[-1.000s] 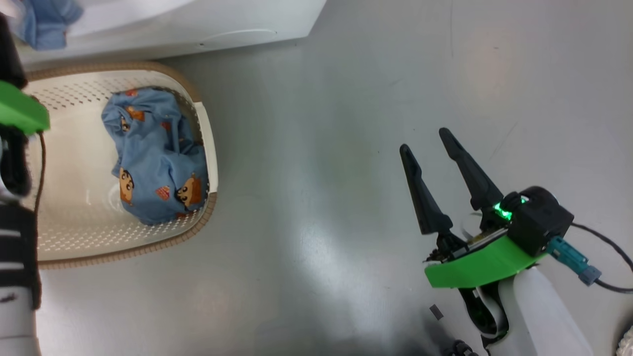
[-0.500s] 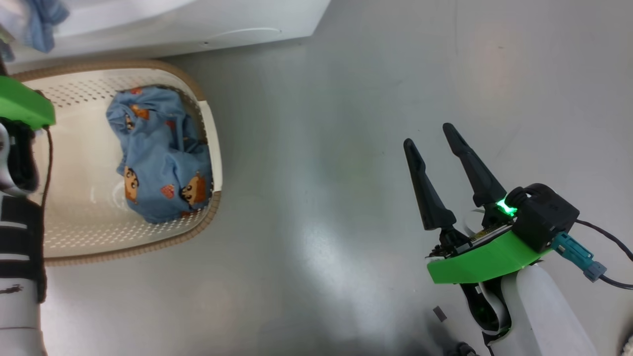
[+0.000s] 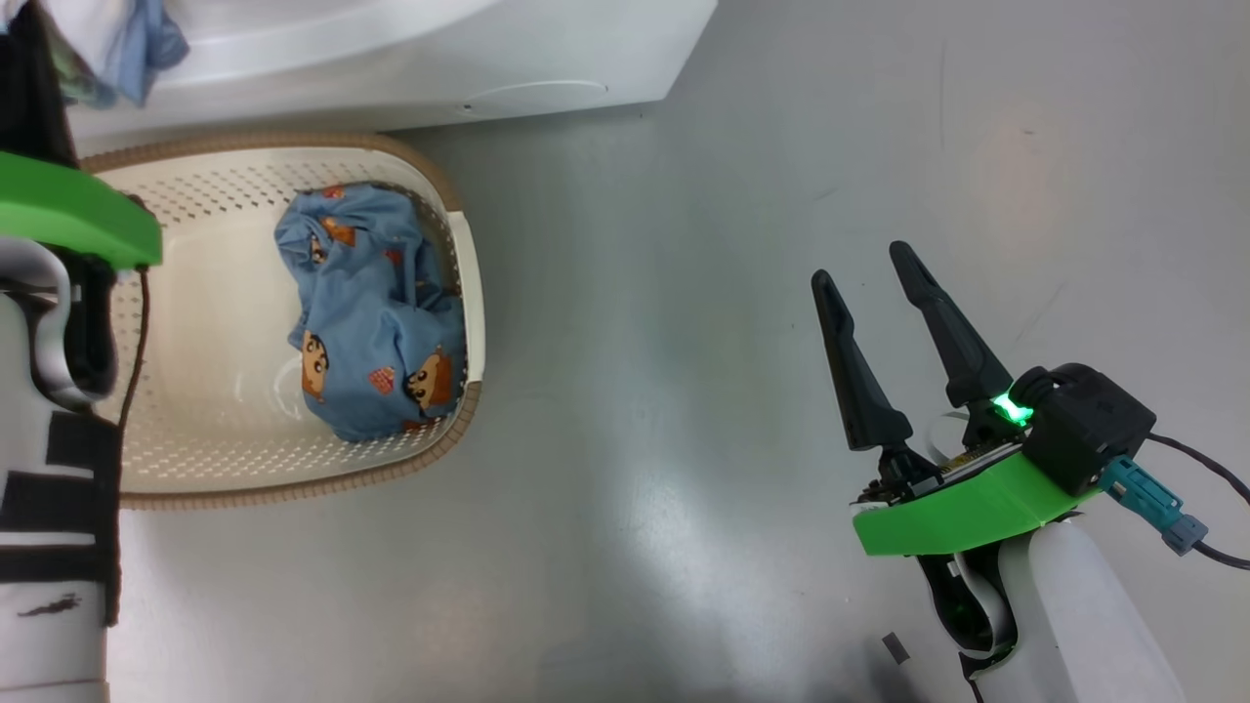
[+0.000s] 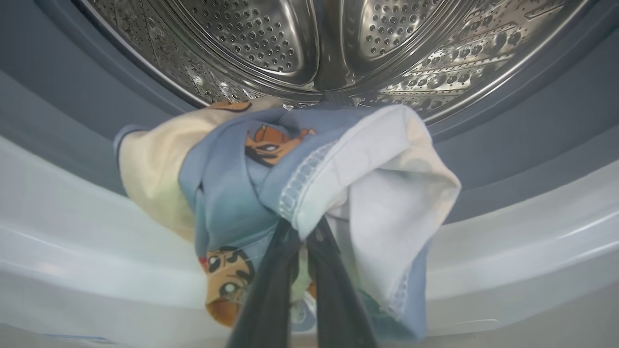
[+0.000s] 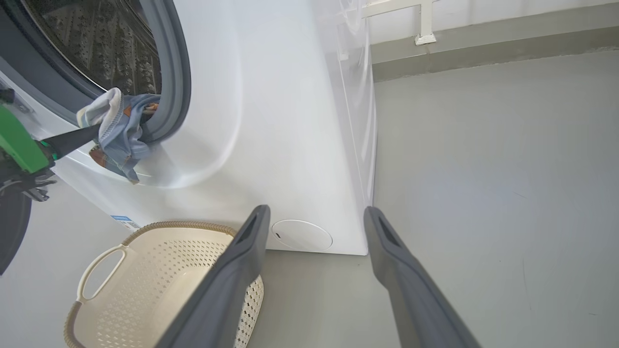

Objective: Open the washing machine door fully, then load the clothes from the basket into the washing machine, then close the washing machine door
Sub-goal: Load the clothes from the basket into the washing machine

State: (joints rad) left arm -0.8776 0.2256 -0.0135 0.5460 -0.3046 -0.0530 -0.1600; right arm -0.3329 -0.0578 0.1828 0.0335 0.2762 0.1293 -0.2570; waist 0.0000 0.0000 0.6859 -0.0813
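Note:
My left gripper (image 4: 302,227) is shut on a bundle of light blue and cream-white clothes (image 4: 290,164), held at the lower lip of the washing machine's (image 5: 290,121) opening, in front of the steel drum (image 4: 314,43) and grey-blue seal (image 4: 508,121). The right wrist view shows that held bundle (image 5: 118,130) hanging over the seal. A second blue printed garment (image 3: 376,312) lies in the basket (image 3: 195,449) on the floor below the machine (image 3: 439,59). My right gripper (image 3: 859,264) hovers open and empty over bare floor to the right. The open door's dark edge shows at the left of the right wrist view.
The grey floor (image 3: 684,391) spreads between the basket and my right arm. The machine's round lower cap (image 5: 302,235) sits just above the basket (image 5: 159,270). A wall base with a white bracket (image 5: 425,29) runs behind the machine.
The head camera has shifted, so the basket and machine sit further right in the picture. My left gripper keeps its hold on the bundle; the right gripper has barely moved.

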